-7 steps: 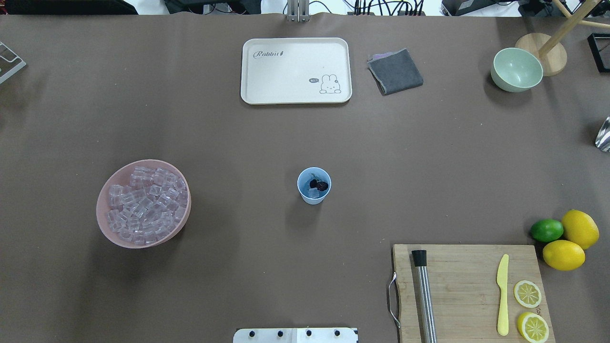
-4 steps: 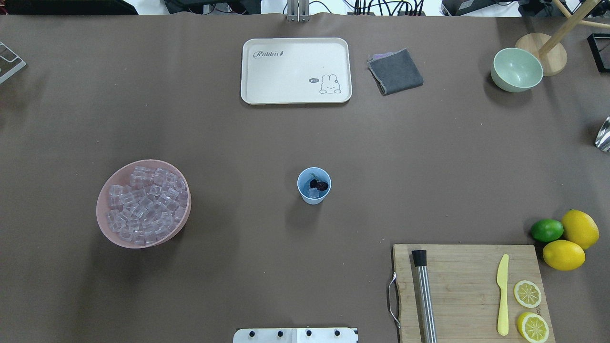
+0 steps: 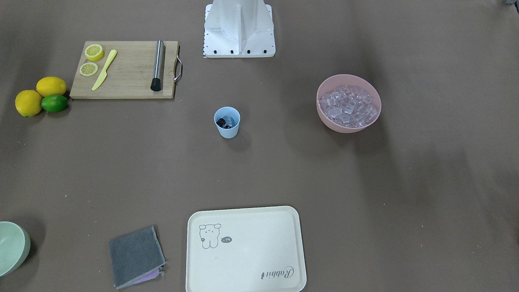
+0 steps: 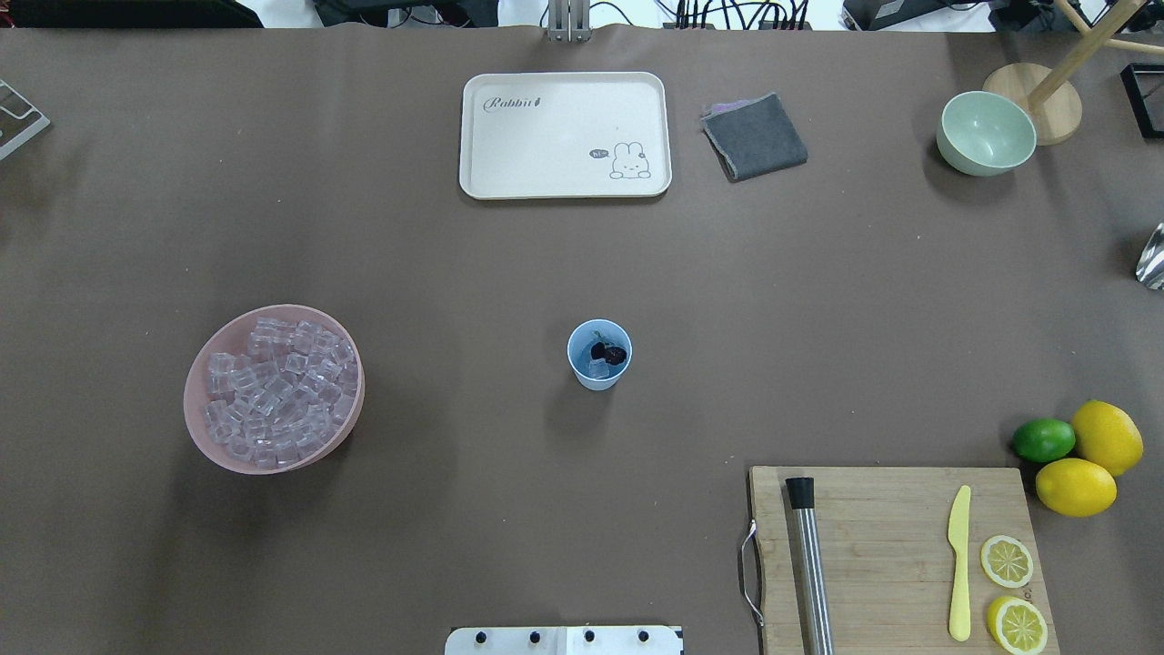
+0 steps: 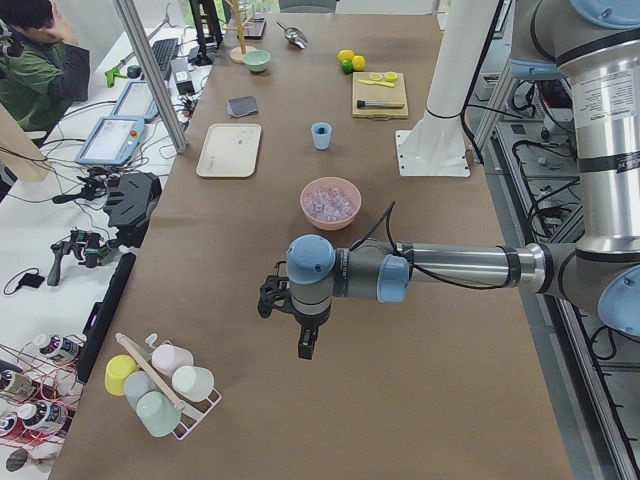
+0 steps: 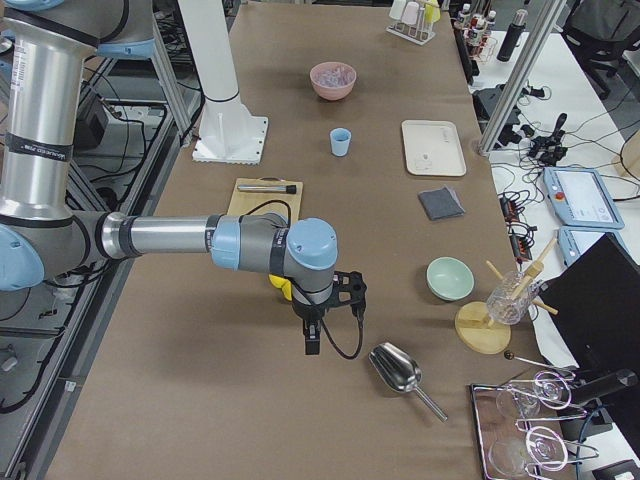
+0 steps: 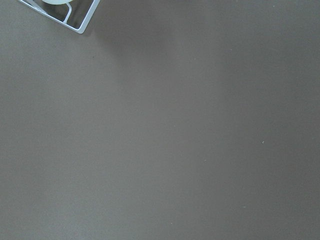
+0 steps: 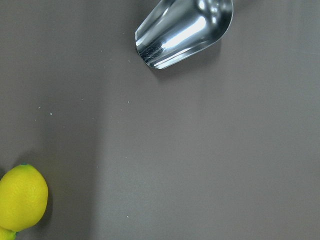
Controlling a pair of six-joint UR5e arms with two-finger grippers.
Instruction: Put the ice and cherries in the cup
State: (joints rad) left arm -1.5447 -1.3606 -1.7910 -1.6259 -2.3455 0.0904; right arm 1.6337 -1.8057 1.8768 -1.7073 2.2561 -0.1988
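We found cup (image 4: 599,357) upright at table (image 4: 455,264) centre, cherries (image 4: 610,354) and ice (image 4: 597,369) inside; left gripper (image 5: 305,349), right gripper (image 6: 311,344) hung toward opposite table ends, well apart from cup; spread or pressed together, we could not tell.

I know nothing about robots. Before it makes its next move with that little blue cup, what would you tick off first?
1. Cup upright, standing on its own: ok.
2. Cherries in the cup: ok, two dark lumps inside.
3. Ice in the cup: ok, clear cube beside the cherries.
4. Arms away from the cup: ok, left gripper and right gripper hang near opposite ends of the table.
5. Grippers open or shut: cannot tell.
6. Spare ice in the pink bowl: ok.
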